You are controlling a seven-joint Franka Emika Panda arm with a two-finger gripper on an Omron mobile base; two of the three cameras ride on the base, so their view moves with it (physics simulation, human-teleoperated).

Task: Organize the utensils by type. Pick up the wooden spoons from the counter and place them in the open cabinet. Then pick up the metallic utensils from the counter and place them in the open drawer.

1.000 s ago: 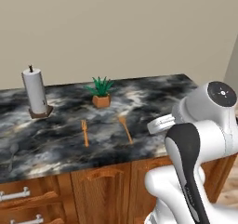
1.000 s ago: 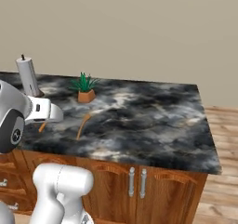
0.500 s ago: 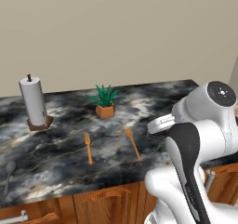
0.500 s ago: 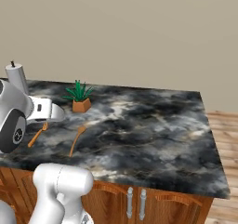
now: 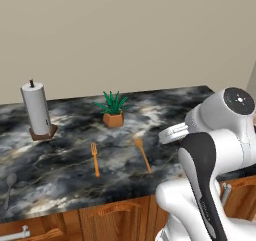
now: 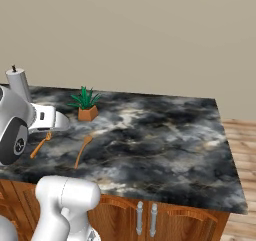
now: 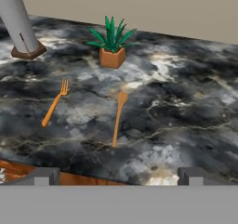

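Note:
Two orange-brown wooden spoons lie apart on the black marble counter (image 5: pixel 60 140): a tined one (image 5: pixel 94 159) on the left and an oval-bowled one (image 5: pixel 142 154) to its right. Both show in the right base view, tined (image 6: pixel 41 144) and oval (image 6: pixel 82 151), just beyond my white hand. A small grey metal spoon (image 5: pixel 9 187) lies near the counter's front left. In the hand view my gripper (image 7: pixel 118 176) hangs open and holds nothing. It is short of the counter's front edge, with the oval spoon (image 7: pixel 118 118) straight ahead and the tined one (image 7: pixel 54 103) to the left. The open cabinet and open drawer are out of view.
A paper-towel roll (image 5: pixel 36 110) on a brown base stands at the back left. A small potted plant (image 5: pixel 113 110) sits behind the wooden spoons. Reddish-brown cabinet doors with silver handles (image 6: pixel 145 217) front the counter. The counter ends at the right, over a wooden floor (image 6: pixel 242 155).
The whole picture has shifted, so the base has moved: the counter now looks closer and the metal spoon sits lower in the left base view. The utensils lie where they were.

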